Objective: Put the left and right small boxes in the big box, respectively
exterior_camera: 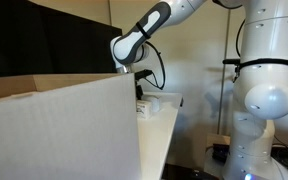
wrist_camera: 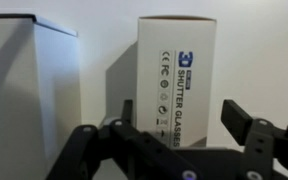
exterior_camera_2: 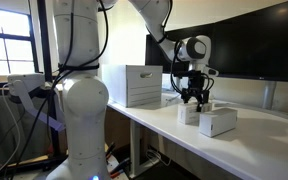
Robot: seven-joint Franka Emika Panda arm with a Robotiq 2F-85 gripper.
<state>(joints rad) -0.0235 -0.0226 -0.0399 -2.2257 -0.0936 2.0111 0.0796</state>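
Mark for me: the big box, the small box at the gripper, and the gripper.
big box (exterior_camera_2: 142, 85): exterior view, on its pale side wall.
small box (wrist_camera: 177, 60): wrist view, on its printed face.
gripper (wrist_camera: 177, 110): wrist view, midway between its open fingertips.

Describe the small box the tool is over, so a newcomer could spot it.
On the white table, beside the big box, stand two small white boxes. The target box is the one directly under the tool, which straddles it; its neighbour sits clear of the tool, nearer the table edge.
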